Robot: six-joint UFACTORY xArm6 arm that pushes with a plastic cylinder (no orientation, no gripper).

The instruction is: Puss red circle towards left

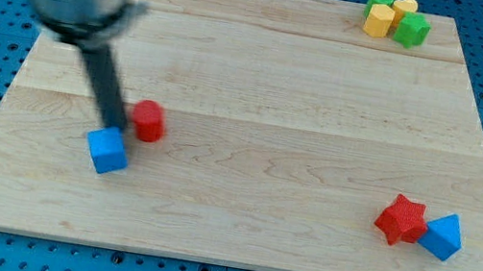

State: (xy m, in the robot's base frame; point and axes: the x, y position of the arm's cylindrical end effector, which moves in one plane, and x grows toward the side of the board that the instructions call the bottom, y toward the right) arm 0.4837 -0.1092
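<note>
The red circle (148, 121), a short red cylinder, lies on the wooden board's (269, 82) left half. My tip (115, 125) is down on the board just to the left of the red circle, nearly touching it, and right above a blue cube (108, 150). The dark rod rises up and to the left from the tip to the grey arm body at the view's top left.
A red star (401, 220) and a blue triangle-like block (442, 236) touch each other at the lower right. A cluster of yellow (379, 19) and green (412, 29) blocks sits at the board's top right corner. Blue pegboard surrounds the board.
</note>
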